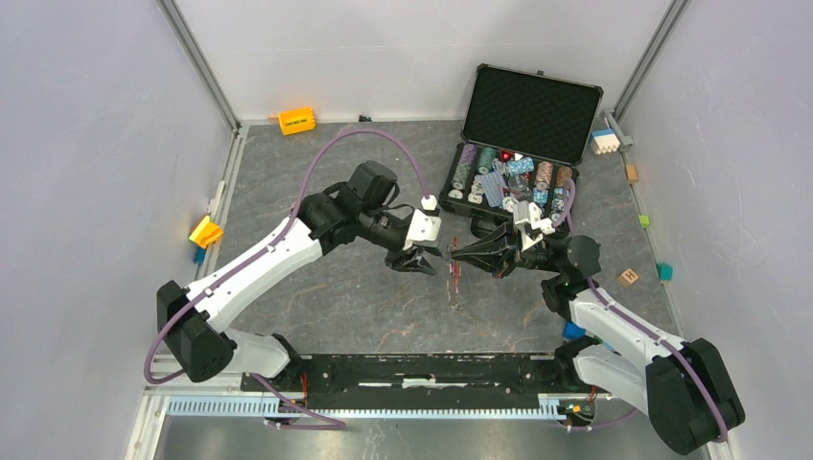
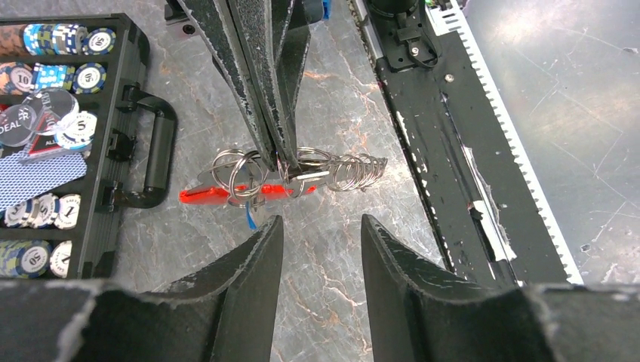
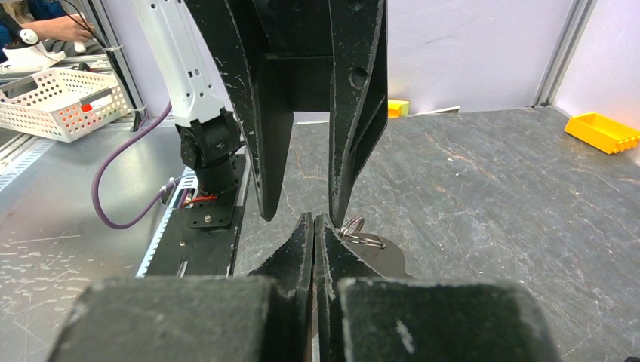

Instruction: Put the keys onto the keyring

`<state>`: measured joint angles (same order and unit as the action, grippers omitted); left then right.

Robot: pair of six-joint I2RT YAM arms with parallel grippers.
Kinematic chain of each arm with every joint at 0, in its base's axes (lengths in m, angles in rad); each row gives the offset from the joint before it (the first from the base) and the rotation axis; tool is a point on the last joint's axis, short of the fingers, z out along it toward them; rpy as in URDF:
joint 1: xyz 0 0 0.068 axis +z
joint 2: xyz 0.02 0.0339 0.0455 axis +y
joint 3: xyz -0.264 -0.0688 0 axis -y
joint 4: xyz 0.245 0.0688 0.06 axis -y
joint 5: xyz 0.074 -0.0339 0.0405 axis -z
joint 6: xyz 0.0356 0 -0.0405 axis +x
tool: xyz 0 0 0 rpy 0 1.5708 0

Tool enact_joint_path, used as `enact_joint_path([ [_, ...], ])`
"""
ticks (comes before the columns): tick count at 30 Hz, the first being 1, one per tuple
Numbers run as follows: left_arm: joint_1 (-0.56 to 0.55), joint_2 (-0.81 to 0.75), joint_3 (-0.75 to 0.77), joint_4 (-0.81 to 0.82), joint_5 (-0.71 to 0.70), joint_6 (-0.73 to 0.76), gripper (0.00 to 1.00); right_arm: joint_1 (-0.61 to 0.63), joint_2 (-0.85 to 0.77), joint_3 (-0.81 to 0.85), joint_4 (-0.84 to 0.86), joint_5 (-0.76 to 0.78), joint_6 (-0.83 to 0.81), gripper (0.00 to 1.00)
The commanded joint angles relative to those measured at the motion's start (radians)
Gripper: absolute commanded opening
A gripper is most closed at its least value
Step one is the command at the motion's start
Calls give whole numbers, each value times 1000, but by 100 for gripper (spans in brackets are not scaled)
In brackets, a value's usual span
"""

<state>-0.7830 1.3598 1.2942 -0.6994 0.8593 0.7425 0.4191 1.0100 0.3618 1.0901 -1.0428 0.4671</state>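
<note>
Top external view takes in the whole grey counter (image 1: 364,297) and the open poker chip case (image 1: 532,110) at its far right, which neither wrist camera shows entire. The left arm (image 1: 278,254) stretches in from the left of the case with its wrist bent down, and the right arm (image 1: 614,321) reaches in low from the near side of the case. Both meet just near-left of the case, where the left pincer (image 1: 422,261) and right pincer (image 1: 458,252) face each other tip to tip. Only a red sliver of the keyring (image 1: 454,278) can be made out here. Left wrist view gives the detail. Its own pincer (image 2: 317,234) stands parted and empty, just short of the keyring (image 2: 204,194). The keyring is held up in the right pincer, its red fob pointing toward the case. The right pincer (image 2: 281,154) comes in closed, its tips pinched in the cluster of rings and keys (image 2: 302,175). Right wrist view shows its own pincer (image 3: 314,226) pressed together, the left pincer (image 3: 302,215) hanging open above it, and one ring and silver key (image 3: 381,260) beside the tips.
</note>
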Motion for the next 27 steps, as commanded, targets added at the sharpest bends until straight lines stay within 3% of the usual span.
enact_joint_path([
  [1,-5,21,23,32,52,26,49,2,1,-2,59,-3,10,0],
  [27,-5,65,58,45,153,-39,47,1,7,-1,44,5,-5,0],
])
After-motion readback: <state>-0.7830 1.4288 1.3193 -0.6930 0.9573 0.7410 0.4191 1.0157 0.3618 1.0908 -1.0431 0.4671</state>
